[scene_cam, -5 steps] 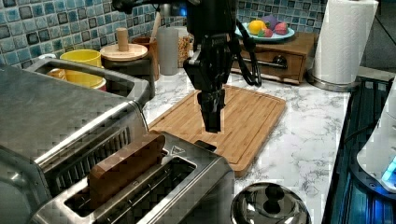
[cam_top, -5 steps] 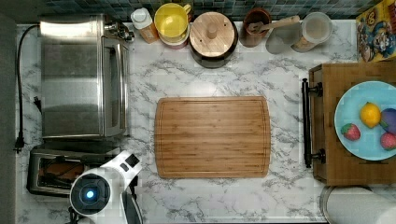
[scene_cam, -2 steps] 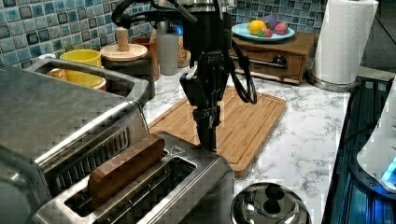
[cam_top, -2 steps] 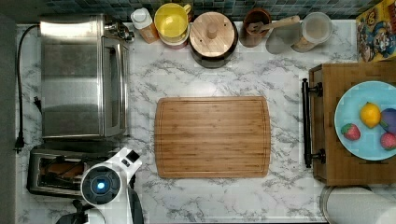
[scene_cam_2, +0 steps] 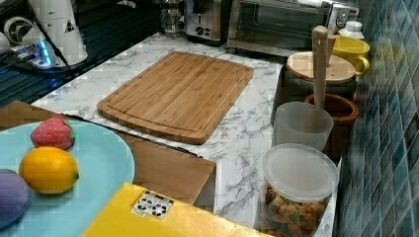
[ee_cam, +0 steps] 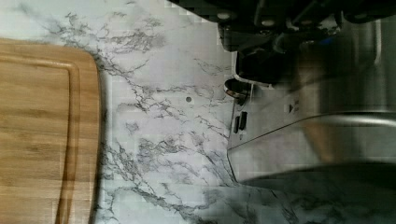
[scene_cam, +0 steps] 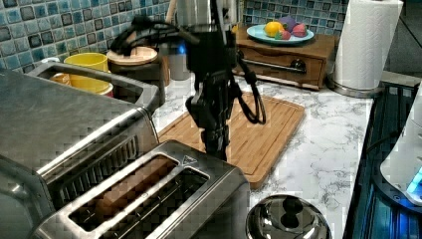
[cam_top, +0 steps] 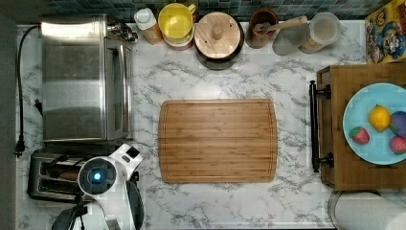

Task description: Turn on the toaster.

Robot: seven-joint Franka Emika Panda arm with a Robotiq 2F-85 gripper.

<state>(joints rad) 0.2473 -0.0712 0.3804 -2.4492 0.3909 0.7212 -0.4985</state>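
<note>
Sunk lower since a second ago, bread in the toaster (scene_cam: 149, 199); gripper (scene_cam: 217, 144) at its two-o'clock corner, finger spread impossible to tell.

No legible text is found; a small triangular warning sign (scene_cam: 188, 160) is stamped on the toaster (scene_cam: 149, 199).

Marble counter (cam_top: 230, 62): wooden cutting board (cam_top: 218, 141) lies flat at centre. Toaster oven (cam_top: 84, 79) stands at the top view's left, glass door facing the board. Along the tiled back wall: bottle (cam_top: 146, 24), yellow mug (cam_top: 176, 21), wooden-lidded pot (cam_top: 219, 34), brown crock (cam_top: 262, 24), 2 plastic containers (cam_top: 325, 31). Blue plate (cam_top: 366, 112) with 4 fruits rests on a wooden drawer box (cam_top: 335, 167). Paper towel roll (scene_cam: 366, 42) stands beside the box.
</note>
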